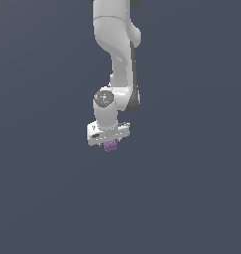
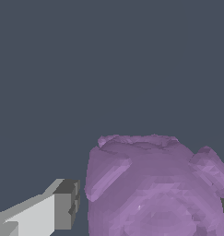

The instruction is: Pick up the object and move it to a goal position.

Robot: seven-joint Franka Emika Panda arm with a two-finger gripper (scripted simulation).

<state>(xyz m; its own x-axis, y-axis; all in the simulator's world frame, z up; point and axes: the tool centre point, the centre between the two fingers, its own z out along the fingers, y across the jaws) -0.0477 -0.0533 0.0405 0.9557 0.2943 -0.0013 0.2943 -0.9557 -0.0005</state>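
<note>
Plain dark grey-blue surface (image 1: 191,198)

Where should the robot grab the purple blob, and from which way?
Across its wide middle, coming straight down from above. The blob is rounded and bumpy with no handle, so its two opposite sides are probably the surest hold. One finger sits beside it with a small gap; the gripper hangs right over it.

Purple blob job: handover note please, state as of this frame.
Gripper: down over the purple blob. In the wrist view one finger sits just beside the blob, with a thin gap showing; the other finger is barely in frame. Whether it is clamped cannot be told.
Blob: directly under the gripper, partly hidden by it.
Done: approach and alignment.
Left: confirm the grasp, lift, carry to goal. No goal marker shows in either view.
</note>
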